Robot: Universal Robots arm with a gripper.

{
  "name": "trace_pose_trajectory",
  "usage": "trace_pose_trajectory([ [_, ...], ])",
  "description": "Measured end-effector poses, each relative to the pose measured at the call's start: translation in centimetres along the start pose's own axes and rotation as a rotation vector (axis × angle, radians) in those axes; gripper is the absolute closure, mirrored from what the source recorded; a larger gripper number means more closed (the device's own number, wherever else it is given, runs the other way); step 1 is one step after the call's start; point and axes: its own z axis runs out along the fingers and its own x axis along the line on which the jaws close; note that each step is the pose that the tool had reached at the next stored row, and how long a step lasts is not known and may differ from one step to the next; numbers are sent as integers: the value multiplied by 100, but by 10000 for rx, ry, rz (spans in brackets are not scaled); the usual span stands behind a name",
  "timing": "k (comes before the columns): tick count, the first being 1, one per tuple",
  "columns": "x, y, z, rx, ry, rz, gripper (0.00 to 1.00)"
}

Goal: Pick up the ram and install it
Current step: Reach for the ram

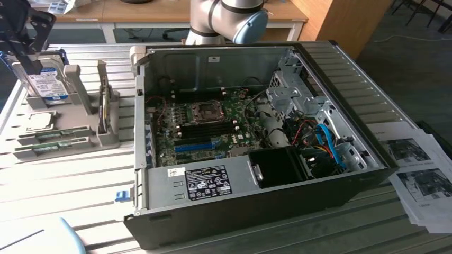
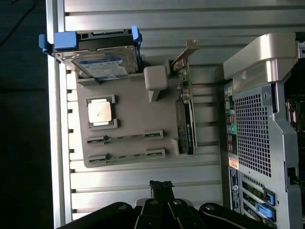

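We see a grey holder point(image 2: 136, 119) carrying a hard drive point(image 2: 102, 64), a processor chip point(image 2: 100, 113) and two ram sticks point(image 2: 125, 137), these parallel along the holder's edge nearest the gripper point(image 2: 161, 184), whose fingers meet; a computer case point(image 2: 259, 138) stands beside the holder.

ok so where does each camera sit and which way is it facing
exterior view: off the arm, high up, looking down at an angle into the open computer case; the arm's grey and blue joint shows behind it
wrist view: on the wrist, looking down onto the grey parts holder; the shut hand shows in front of the lens
shared: the holder with two ram sticks, hard drive and processor, and the case
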Motion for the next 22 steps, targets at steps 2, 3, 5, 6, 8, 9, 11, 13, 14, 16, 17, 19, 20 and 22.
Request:
trace_pose_trajectory([
  [2,34,-3,-1,1,2,0,91],
  [3,51,-4,-1,0,3,0,91],
  [5,84,-6,-1,1,6,1,91],
  [6,100,-7,-1,1,6,1,91],
  [8,133,-10,-2,1,10,1,91],
  [9,147,-11,-2,1,11,1,91],
  [11,175,-13,-2,1,15,1,91],
  [13,205,-15,-3,2,19,1,91],
  [14,220,-16,-3,1,21,1,91],
  [16,242,-18,-3,2,24,1,91],
  [17,244,-19,-3,2,23,0,91],
  [19,244,-19,-3,1,23,0,91],
  [20,245,-18,-3,2,23,1,91],
  [22,245,-18,-3,2,23,1,91],
])
